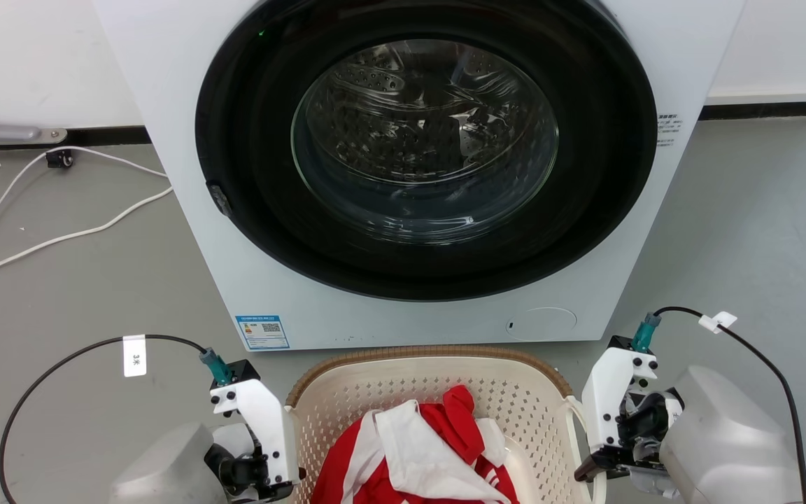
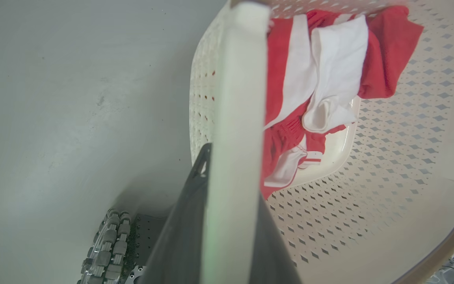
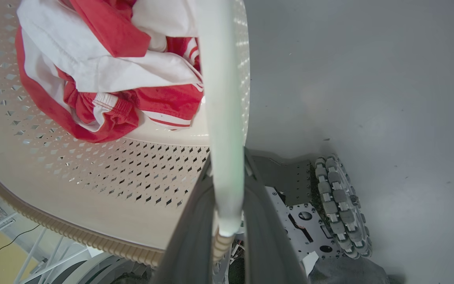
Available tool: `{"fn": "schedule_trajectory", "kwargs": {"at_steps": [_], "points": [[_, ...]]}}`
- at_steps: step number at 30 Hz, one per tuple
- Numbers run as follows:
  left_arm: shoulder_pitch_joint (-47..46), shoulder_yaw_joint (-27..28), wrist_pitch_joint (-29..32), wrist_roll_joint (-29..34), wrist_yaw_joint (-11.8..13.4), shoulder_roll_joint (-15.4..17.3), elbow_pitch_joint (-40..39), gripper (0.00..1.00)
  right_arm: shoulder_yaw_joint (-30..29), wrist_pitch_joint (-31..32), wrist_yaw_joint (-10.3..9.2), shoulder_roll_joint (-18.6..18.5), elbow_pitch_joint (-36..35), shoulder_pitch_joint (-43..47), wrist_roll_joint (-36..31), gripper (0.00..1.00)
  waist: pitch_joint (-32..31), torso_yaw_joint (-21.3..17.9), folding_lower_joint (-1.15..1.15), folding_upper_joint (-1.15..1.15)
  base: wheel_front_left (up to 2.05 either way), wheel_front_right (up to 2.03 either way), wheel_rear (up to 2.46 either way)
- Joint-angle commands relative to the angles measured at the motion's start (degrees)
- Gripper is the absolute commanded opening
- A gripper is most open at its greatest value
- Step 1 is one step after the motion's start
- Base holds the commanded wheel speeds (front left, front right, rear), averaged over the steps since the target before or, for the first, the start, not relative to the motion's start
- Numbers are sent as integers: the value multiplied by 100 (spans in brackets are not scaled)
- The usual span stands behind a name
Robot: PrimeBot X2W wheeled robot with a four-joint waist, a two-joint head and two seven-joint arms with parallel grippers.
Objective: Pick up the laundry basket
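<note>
Head view: the laundry basket (image 1: 431,353) lies at 6 o'clock, before the washing machine (image 1: 403,175). The left gripper (image 2: 233,189) and right gripper (image 3: 227,177) are each closed on a white side handle (image 2: 235,98); lifting both together, level, should prevent tipping.

We saw the grey floor (image 1: 760,231) carrying the white washing machine (image 1: 417,161) at its far edge. White cable (image 1: 95,229) lay along the left side. The laundry basket (image 1: 375,399) was just in front of the machine; floor contact unclear.
</note>
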Motion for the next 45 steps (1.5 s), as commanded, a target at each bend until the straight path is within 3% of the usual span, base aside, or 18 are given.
{"fn": "schedule_trajectory", "kwargs": {"at_steps": [1, 45], "points": [[3, 21, -36, -89, -82, -135, -89, 0, -37, 18, 50, 133, -28, 44, 57, 0, 1, 2, 0, 0, 0, 0, 0], [4, -97, -67, -236, -83, -120, -92, 0, 100, -13, 50, 138, -29, 61, 296, 0, 11, -11, 0, 0, 0, 0, 0]]}}
